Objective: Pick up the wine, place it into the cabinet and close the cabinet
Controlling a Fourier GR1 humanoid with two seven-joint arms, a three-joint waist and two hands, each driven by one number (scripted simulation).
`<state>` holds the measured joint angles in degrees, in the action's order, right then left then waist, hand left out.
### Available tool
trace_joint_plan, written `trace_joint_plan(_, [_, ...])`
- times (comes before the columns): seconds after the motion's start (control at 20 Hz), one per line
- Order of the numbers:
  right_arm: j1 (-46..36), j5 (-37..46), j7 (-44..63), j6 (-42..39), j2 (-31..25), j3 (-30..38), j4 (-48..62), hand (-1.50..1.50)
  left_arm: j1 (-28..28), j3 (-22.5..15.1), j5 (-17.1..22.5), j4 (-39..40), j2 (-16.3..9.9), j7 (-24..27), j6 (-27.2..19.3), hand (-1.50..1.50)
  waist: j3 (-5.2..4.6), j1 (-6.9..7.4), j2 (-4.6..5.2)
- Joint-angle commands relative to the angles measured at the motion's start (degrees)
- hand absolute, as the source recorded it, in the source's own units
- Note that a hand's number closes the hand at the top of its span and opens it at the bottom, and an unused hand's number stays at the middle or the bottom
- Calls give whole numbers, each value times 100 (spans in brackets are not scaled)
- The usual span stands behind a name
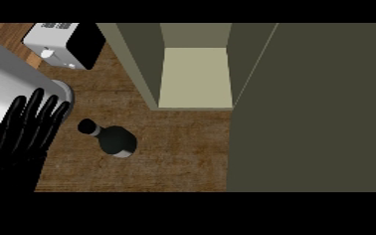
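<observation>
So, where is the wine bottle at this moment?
In the head view the wine bottle stands on the wooden counter, left of centre, just right of the open left hand and in front of the open cabinet.

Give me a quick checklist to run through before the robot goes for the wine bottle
1. Wine bottle upright on the counter: ok.
2. Space around the bottle free of other things: ok.
3. Cabinet open, shelf bare: ok.
4. Cabinet door swung clear of the opening: ok.
5. Left hand open, not yet on the bottle: ok.
6. Right hand ready: cannot tell, it does not show.
</observation>
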<state>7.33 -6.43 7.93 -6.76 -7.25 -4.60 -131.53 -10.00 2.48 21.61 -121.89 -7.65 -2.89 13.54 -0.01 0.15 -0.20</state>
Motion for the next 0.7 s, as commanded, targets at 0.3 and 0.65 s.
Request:
trace_joint_plan(0.3, [-484,81,2008,398,-4,-563,-1480,-150,-227,351,1047,-1187,-177,-1215,-222,-150,-2,-2,9])
trace_joint_plan(0.65, [-1506,-196,3249,816,-188,-181,-1803,-150,-321,374,1223,-2031,-281,-2058,-703,-150,-4,22,-4])
